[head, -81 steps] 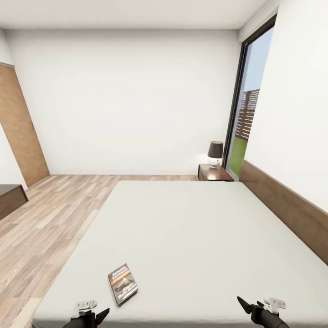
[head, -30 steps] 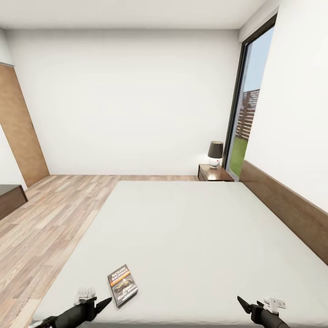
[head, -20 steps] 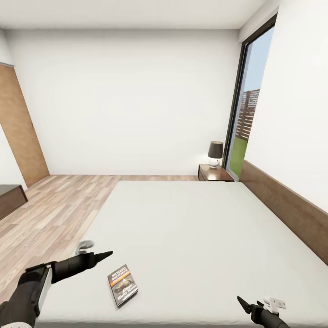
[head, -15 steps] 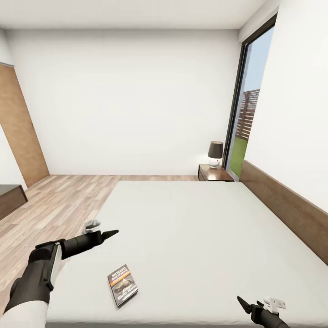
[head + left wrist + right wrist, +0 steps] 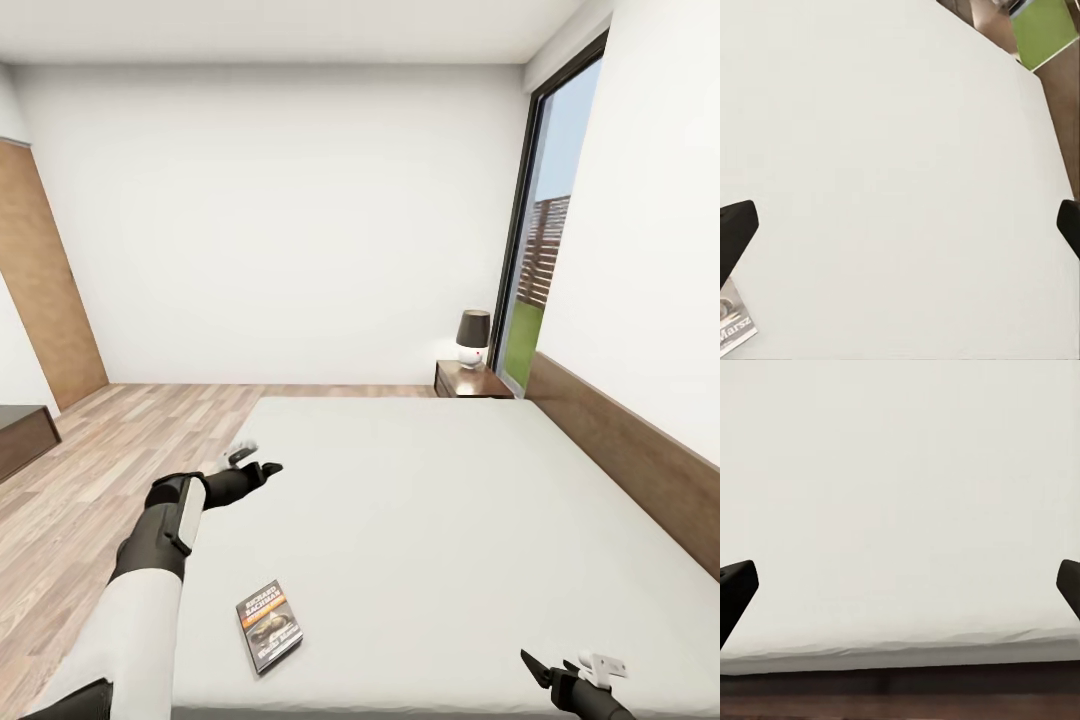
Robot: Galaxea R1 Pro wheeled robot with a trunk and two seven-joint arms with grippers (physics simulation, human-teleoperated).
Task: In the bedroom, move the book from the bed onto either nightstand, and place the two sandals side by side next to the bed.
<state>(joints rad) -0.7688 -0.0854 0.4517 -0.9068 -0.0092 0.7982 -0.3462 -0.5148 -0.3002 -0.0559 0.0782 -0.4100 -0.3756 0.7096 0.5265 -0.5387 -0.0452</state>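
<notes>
The book (image 5: 269, 626), dark with an orange band, lies flat on the grey mattress of the bed (image 5: 430, 500) near its front left corner; its corner also shows in the left wrist view (image 5: 735, 328). My left gripper (image 5: 262, 468) hovers open over the mattress's left side, well beyond the book, its fingertips (image 5: 735, 232) wide apart. My right gripper (image 5: 535, 668) sits low at the bed's near edge, open, with its fingertips (image 5: 735, 585) spread over bare mattress. The nightstand (image 5: 470, 380) stands at the far right by the headboard. The sandals are out of view.
A lamp (image 5: 472, 337) with a dark shade stands on the nightstand. A tall window (image 5: 545, 230) is beside it. Wood-plank floor (image 5: 110, 460) runs along the bed's left side, with a long low dark cabinet (image 5: 20, 435) and a wooden door panel (image 5: 45, 280) at far left.
My left arm has risen from the bed's near edge and stretched forward past the book, out over the mattress's left side. The right arm and the book have not moved.
</notes>
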